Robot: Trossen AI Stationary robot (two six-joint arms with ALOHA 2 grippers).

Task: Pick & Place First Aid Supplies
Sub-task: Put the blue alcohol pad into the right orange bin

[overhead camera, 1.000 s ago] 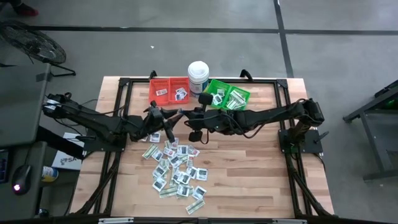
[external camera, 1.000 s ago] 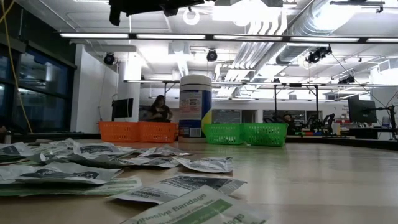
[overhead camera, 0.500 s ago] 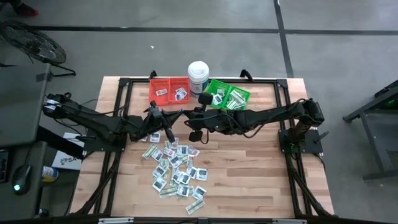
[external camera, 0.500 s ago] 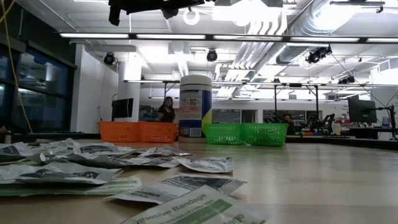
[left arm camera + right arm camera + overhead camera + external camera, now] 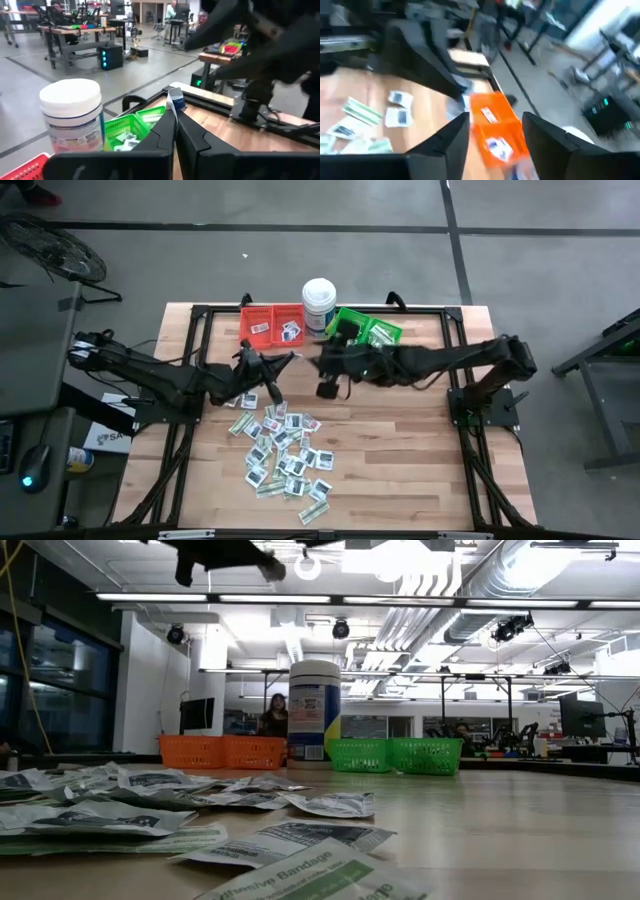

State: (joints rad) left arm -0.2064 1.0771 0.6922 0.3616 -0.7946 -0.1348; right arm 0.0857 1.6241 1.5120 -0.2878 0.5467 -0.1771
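Carrying: left end effector [image 5: 175,112] pinching one packet [image 5: 175,100], raised near red bin [image 5: 272,323]. Right end effector [image 5: 492,131] spread. Advice: centre over bin before releasing.

Packets [image 5: 150,810] lie scattered across the near table [image 5: 520,830]; behind them stand an orange bin [image 5: 222,751], a white tub [image 5: 314,710] and a green bin [image 5: 395,755]; a person [image 5: 272,715] shows beyond.
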